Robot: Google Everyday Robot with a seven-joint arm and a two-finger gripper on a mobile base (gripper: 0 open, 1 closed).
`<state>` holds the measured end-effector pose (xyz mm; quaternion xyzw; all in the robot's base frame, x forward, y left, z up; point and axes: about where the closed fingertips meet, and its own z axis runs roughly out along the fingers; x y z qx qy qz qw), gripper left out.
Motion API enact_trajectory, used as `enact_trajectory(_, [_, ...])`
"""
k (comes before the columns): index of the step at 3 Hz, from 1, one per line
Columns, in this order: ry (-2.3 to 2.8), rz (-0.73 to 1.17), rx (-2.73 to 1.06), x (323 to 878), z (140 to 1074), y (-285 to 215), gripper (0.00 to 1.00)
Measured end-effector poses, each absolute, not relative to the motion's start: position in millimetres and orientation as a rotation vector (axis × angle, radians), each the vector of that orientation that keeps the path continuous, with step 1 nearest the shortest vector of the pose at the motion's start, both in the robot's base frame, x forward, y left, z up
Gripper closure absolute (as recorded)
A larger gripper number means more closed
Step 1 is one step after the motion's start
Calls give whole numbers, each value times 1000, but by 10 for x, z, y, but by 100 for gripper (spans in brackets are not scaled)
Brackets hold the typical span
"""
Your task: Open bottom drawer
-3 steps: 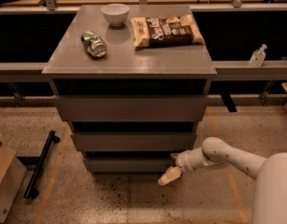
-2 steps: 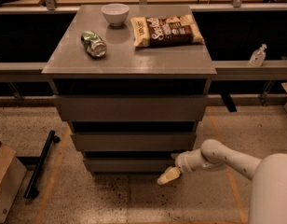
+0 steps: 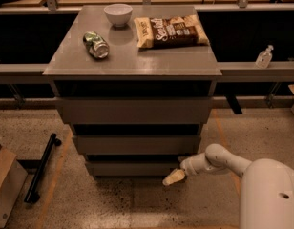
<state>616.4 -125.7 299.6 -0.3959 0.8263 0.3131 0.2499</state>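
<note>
The grey three-drawer cabinet (image 3: 132, 63) stands in the middle of the camera view. Its bottom drawer (image 3: 132, 168) is the lowest, narrowest flat grey front, just above the floor. My white arm reaches in from the lower right. My gripper (image 3: 174, 177) has cream-coloured fingers and sits at the right end of the bottom drawer front, low and just in front of it. I cannot tell whether it touches the drawer.
On the cabinet top lie a white bowl (image 3: 118, 14), a crushed can (image 3: 96, 45) and a chip bag (image 3: 170, 31). A black bar (image 3: 41, 168) lies on the floor at left beside a cardboard box (image 3: 5, 185). A small bottle (image 3: 264, 57) stands on the right ledge.
</note>
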Motion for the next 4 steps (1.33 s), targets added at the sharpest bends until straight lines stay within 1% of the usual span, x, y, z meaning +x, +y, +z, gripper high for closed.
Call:
enact_trajectory(2, [2284,839,-971,6498,2512,-1482,0])
enact_trajectory(4, [2267,862,-921,6758,2289,-1474,0])
